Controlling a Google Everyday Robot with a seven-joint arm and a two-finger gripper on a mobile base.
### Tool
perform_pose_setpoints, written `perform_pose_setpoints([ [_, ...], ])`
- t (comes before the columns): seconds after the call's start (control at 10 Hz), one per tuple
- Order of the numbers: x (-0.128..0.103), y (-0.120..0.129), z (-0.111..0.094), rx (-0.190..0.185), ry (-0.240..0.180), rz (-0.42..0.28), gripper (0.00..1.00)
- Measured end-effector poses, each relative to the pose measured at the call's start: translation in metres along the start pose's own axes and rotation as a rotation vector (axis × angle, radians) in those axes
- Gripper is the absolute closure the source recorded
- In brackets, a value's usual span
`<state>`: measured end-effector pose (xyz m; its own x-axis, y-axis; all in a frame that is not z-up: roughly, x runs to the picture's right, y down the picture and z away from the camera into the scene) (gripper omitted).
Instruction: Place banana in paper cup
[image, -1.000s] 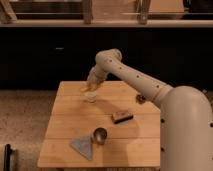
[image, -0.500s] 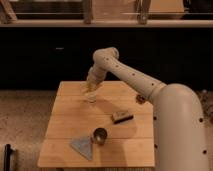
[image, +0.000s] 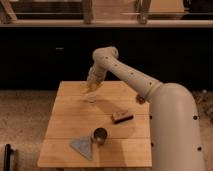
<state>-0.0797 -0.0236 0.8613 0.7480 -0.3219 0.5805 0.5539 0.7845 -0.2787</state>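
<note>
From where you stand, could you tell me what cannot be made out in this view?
- Gripper, above the paper cup at the table's far left: finger state blurred.
- Banana: no clear yellow shape; the gripper may hide it.
- Paper cup's inside: too small, partly covered by the gripper.
- Grey triangular object beside the metal cup: unidentifiable.

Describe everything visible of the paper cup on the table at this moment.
The paper cup is small, round and pale cream, and appears to stand upright on the far left part of the wooden table. The gripper hangs directly above it, well clear of its rim, with something yellowish at its tip, probably the banana. Whether anything touches the cup or lies inside cannot be made out.
</note>
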Motion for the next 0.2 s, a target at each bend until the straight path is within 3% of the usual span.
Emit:
perform_pose_setpoints([
  [0.1, 0.0007, -0.0003, 0.0009, -0.008, 0.002, -0.007, 0.99],
  [0.2, 0.0002, -0.0014, 0.0024, -0.018, 0.004, -0.019, 0.92],
])
